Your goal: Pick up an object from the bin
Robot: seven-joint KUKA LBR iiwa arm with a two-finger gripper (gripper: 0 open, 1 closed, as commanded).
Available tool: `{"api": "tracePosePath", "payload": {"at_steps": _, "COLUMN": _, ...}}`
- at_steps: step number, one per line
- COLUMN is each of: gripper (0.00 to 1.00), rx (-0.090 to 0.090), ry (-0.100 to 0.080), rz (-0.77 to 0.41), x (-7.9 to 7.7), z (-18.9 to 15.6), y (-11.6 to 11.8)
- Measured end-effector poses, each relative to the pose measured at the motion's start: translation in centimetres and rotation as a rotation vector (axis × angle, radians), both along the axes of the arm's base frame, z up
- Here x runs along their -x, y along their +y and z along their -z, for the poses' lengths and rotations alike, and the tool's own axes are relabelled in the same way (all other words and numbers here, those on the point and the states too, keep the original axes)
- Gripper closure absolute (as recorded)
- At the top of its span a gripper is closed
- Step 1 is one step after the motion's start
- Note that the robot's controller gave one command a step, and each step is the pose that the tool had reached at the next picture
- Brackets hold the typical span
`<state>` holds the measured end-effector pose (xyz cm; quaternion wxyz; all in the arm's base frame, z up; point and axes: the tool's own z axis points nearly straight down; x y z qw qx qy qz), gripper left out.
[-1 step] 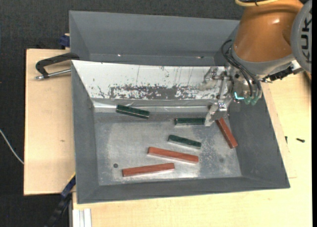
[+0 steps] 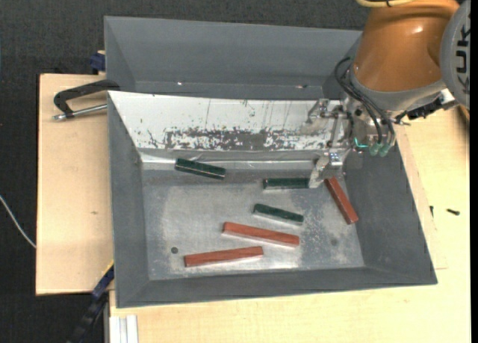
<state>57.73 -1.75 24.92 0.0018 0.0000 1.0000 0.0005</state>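
Setting: dark carpet [image 2: 45, 13] with a pale board [image 2: 71, 199] on it. The board carries 1 grey metal bin [image 2: 224, 54] with sloped walls and a scuffed, shiny floor.

Contents of bin: 6 flat sticks lying singly, none stacked.
- Right red stick [image 2: 342, 201]: lies at a slant by the right wall, its upper end under the gripper.
- Middle red stick [image 2: 261, 235]: near the floor's centre, tilted slightly.
- Front red stick [image 2: 223, 257]: nearest the front wall, just below the middle one.
- Left green stick [image 2: 200, 168]: dark, at the foot of the back wall.
- Back green stick [image 2: 286, 182]: its right end is just beside the gripper.
- Centre green stick [image 2: 278, 214]: between the back green stick and the middle red stick.
- 1 small dark speck [image 2: 175, 251]: on the floor at front left.

Robot: 1 arm under an orange cover [image 2: 403, 35], entering from the right. The gripper [image 2: 329, 170] hangs at the bin's back right corner, over the top end of the right red stick. Open or closed cannot be told, nor whether it touches that stick.
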Motion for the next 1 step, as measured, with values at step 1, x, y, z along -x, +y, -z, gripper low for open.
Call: {"api": "tracePosePath", "payload": {"at_steps": 1, "gripper": 0.00, "rx": 0.000, "ry": -0.004, "rz": 0.008, "x": 0.74, "z": 5.37, "y": -0.02}}
